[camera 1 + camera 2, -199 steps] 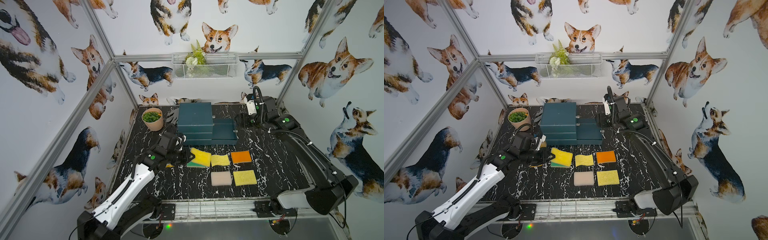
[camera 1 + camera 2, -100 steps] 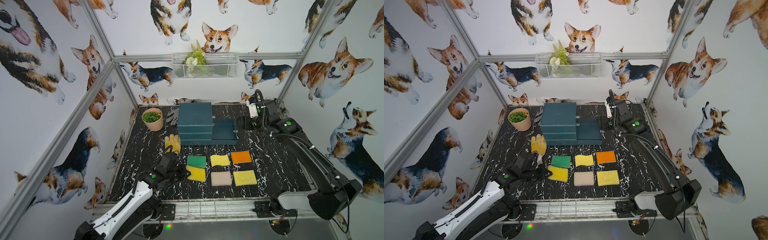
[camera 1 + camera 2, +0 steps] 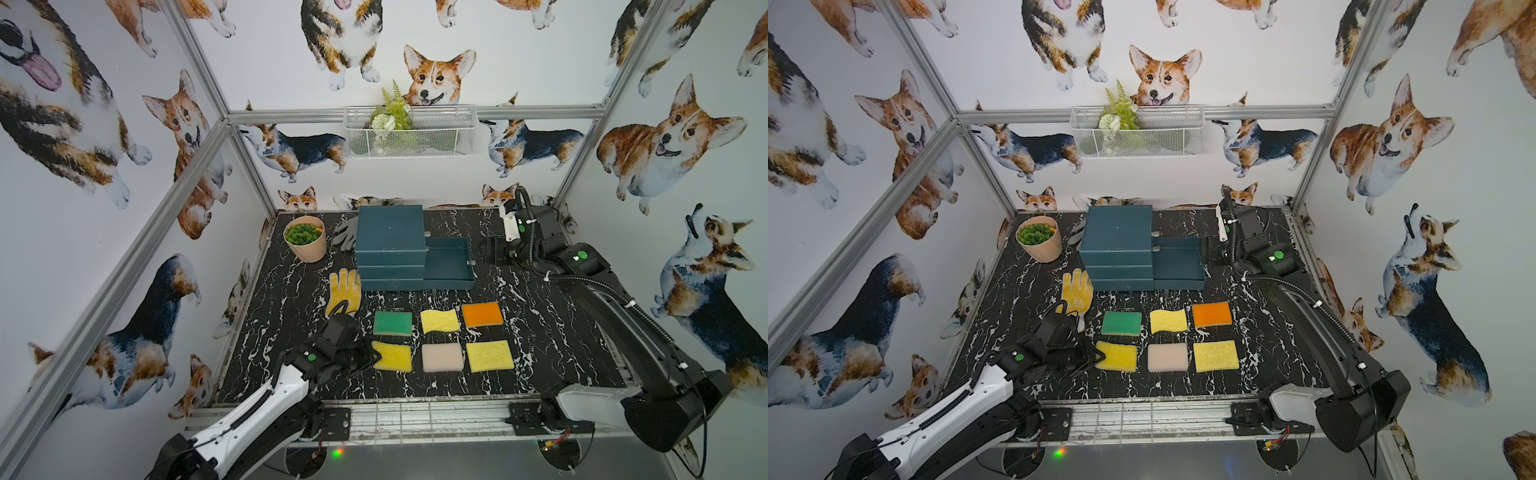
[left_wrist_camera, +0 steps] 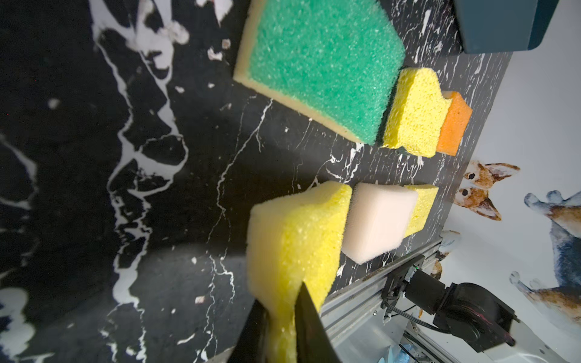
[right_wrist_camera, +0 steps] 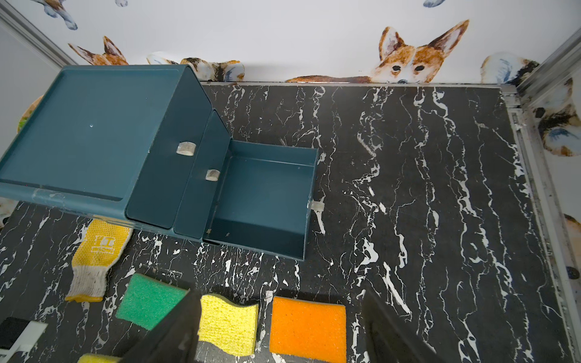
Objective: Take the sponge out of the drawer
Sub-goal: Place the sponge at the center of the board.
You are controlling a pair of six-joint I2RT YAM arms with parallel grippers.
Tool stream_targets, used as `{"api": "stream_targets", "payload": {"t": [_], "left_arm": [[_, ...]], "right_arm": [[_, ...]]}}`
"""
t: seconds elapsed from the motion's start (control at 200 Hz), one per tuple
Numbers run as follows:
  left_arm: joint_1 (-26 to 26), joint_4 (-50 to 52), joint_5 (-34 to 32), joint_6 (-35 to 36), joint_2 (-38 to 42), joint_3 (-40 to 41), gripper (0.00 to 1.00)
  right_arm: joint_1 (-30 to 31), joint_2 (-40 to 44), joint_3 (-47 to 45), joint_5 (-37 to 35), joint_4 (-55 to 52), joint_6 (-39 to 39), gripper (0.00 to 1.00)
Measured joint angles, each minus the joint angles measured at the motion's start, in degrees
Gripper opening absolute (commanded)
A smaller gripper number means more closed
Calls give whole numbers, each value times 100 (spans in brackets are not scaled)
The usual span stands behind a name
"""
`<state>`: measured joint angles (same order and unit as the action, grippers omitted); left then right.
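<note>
The yellow sponge (image 3: 392, 356) (image 3: 1117, 356) lies on the black marble table at the front left of two rows of sponges. My left gripper (image 3: 376, 357) (image 4: 281, 330) is shut on its left end, and the foam (image 4: 295, 232) bulges between the two black fingers. The bottom drawer (image 3: 446, 264) (image 5: 264, 201) of the blue drawer unit (image 3: 390, 232) stands pulled out to the right with nothing in it. My right gripper (image 3: 488, 253) (image 5: 279, 298) hangs open beside the drawer's handle end, holding nothing.
A green sponge (image 3: 392, 323), a wavy yellow one (image 3: 439, 321), an orange one (image 3: 482, 314), a beige one (image 3: 442, 357) and a flat yellow one (image 3: 489, 355) lie in the rows. A yellow glove (image 3: 343, 291), a grey glove (image 3: 347, 232) and a plant pot (image 3: 305, 239) lie to the left.
My left arm has carried the yellow sponge from beside the drawer unit to the front of the table and lowered it in front of the green sponge. The right arm has hardly moved.
</note>
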<state>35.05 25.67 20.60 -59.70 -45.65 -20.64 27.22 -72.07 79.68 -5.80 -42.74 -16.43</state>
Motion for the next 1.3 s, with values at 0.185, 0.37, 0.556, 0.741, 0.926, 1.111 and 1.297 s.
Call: {"api": "stream_targets", "payload": {"t": [0.185, 0.37, 0.556, 0.741, 0.926, 1.111, 1.297], "left_arm": [[0, 39, -15, 101, -142, -79, 48], [0, 140, -37, 238, -164, -197, 66], [0, 146, 35, 358, -396, -264, 71], [9, 87, 232, 407, -774, -271, 75], [28, 31, 302, 496, -1217, -402, 81], [203, -39, 262, 553, -1849, -695, 100], [361, -61, 151, 619, -2194, -953, 100]], "right_arm": [[-2, 0, -7, -50, 0, -37, 80], [-2, -2, -11, -153, 0, -72, 80], [-2, -55, -15, -208, 0, -105, 80], [-2, -109, -15, -321, 0, -122, 80], [-22, -155, -17, -407, 2, -122, 81], [-28, -162, -76, -452, 4, -122, 81], [-50, -162, -131, -483, 2, -120, 81]]}}
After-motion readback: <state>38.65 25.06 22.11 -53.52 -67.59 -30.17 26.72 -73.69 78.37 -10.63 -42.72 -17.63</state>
